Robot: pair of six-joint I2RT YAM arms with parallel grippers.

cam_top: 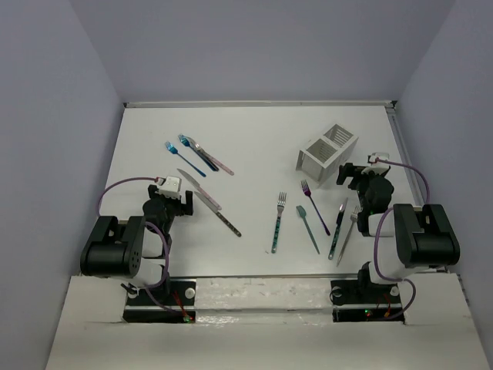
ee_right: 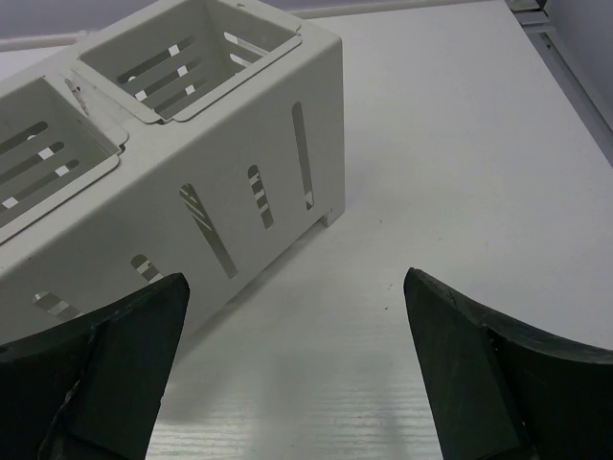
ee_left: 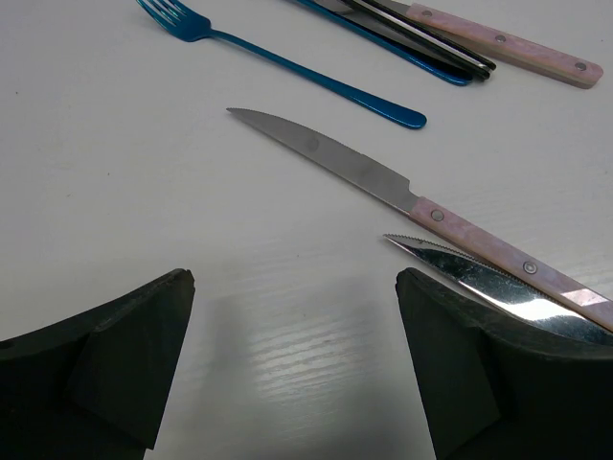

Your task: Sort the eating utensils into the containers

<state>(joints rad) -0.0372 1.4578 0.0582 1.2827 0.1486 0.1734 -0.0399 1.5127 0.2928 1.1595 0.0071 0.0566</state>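
The white slatted caddy stands at the back right, both compartments empty; it fills the upper left of the right wrist view. My right gripper is open and empty just right of it, low over the table. My left gripper is open and empty beside a pink-handled knife. A serrated knife runs under its right finger. A blue fork and a bundle of utensils lie beyond.
In front of the caddy lie a teal fork, a purple fork, a teal-handled utensil and two dark or silver utensils. A dark-handled knife lies near the left arm. Walls close off three sides.
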